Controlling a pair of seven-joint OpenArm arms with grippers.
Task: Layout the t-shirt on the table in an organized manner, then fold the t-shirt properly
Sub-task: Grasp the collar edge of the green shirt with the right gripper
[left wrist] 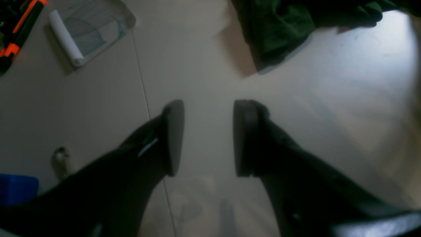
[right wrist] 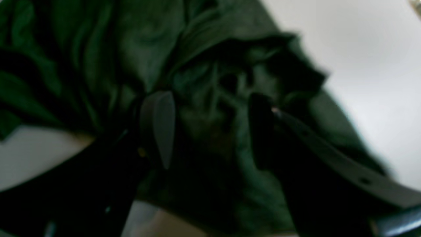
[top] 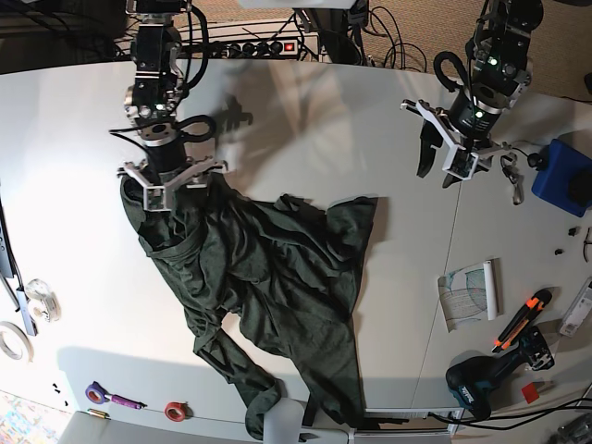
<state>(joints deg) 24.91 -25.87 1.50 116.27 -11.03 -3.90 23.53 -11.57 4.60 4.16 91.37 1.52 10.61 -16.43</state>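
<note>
The dark green t-shirt (top: 277, 277) lies crumpled on the white table (top: 305, 139), spreading from the upper left down to the front edge. My right gripper (top: 171, 190) hovers at its upper left corner. In the right wrist view that gripper (right wrist: 209, 130) is open, with bunched green cloth (right wrist: 204, 82) filling the space between and behind the fingers. My left gripper (top: 437, 174) hangs open over bare table to the right of the shirt. In the left wrist view it (left wrist: 209, 138) holds nothing, and a shirt edge (left wrist: 273, 29) shows at the top.
A rolled paper sheet (top: 472, 291) (left wrist: 82, 33), an orange-black cutter (top: 518, 319) and a drill (top: 486, 379) lie at the right front. A blue box (top: 564, 176) sits by the left arm. Tape rolls (top: 14, 342) rest at the left edge. Cables run along the back.
</note>
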